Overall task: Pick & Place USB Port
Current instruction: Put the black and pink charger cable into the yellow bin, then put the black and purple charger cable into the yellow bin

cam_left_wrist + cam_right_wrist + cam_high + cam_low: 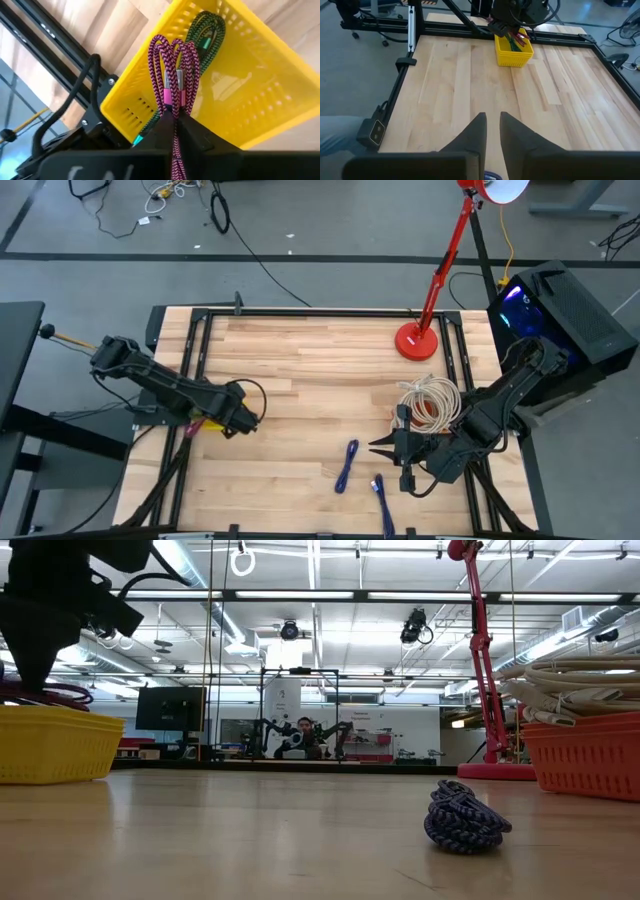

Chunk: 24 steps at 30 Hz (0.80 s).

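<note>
1 pink cable (172, 90) pinched in left gripper (176, 116) over yellow basket (260, 95). Soft, floppy, light; hold at the bundled middle. Right gripper (492, 131) narrowly parted, above blue cable (346, 465).

The left hand (176, 117) pinches a pink braided cable (172, 65) above the yellow basket (260, 95).

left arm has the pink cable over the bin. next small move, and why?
Probably open the left gripper. It is shut on the pink braided cable, whose loops hang over the yellow plastic basket, where a green braided cable already lies, so a release should drop it inside.
</note>
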{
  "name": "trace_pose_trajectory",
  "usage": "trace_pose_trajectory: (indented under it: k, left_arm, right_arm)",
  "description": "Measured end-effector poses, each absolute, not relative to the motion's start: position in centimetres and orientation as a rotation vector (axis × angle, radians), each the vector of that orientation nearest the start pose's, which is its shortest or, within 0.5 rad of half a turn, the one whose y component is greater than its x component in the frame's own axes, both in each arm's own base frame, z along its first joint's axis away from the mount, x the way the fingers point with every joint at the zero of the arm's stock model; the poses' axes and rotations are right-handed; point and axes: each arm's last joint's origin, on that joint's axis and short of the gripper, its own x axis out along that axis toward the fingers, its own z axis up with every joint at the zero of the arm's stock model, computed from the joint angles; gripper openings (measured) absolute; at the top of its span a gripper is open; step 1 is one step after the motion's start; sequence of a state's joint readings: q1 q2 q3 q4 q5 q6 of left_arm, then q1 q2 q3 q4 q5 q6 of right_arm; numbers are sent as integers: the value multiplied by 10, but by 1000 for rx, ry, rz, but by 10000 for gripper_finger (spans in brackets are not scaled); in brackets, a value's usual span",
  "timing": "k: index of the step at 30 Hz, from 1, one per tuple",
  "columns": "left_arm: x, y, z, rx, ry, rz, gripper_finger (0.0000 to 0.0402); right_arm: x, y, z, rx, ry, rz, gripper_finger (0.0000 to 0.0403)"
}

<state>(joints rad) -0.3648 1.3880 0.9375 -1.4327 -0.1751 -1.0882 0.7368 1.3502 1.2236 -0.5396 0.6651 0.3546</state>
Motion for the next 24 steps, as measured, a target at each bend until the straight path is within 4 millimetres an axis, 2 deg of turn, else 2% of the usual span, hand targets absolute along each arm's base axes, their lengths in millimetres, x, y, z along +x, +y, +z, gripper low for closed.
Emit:
trace_pose_trajectory:
  k: [7,16,20,24]
  left_arm:
    - [181,-60,218,-290,1585,830,66]
    - [187,-57,219,-294,1521,840,74]
    - [200,-61,233,-363,1433,780,75]
    - [228,-76,257,-467,1214,579,75]
  right_arm:
    - [222,178,334,-83,510,-22,52]
    - [222,178,334,-85,511,-22,52]
    - [221,177,332,-107,529,-24,52]
    - [220,175,330,-107,550,-34,52]
